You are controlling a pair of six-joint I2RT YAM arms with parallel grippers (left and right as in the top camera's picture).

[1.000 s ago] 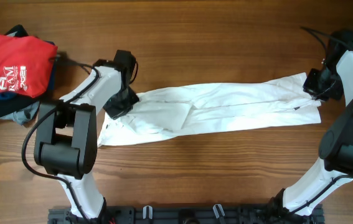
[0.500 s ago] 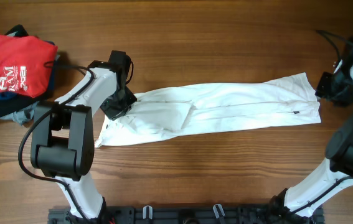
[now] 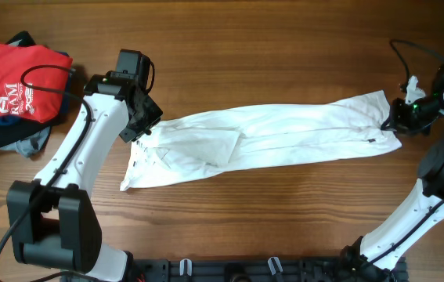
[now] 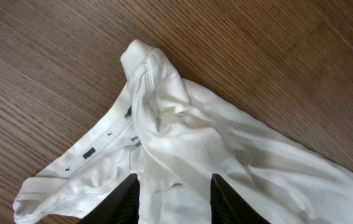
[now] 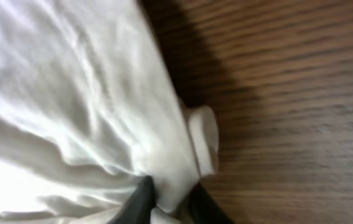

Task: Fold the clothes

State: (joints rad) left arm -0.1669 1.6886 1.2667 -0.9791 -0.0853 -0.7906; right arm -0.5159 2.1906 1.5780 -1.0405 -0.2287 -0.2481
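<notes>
The right gripper (image 5: 169, 190) has its jaws drawn close on a bunched fold at one end of the white garment (image 3: 284, 139), at the right of the overhead frame. The left gripper (image 4: 175, 186) stands with jaws spread above the other end, centre left, gripping nothing. The step in hand looks like taking hold of the right end of the cloth. The left would do well to keep clear of the stitched band with its small dark marks, likely firmer than the thin body, while the right takes hold. The fabric is soft and creased lengthwise, lying as a long strip across the wood-grain table (image 3: 245, 47). In the far upper left, a red shirt (image 3: 18, 74) tops a heap of darker clothes.
</notes>
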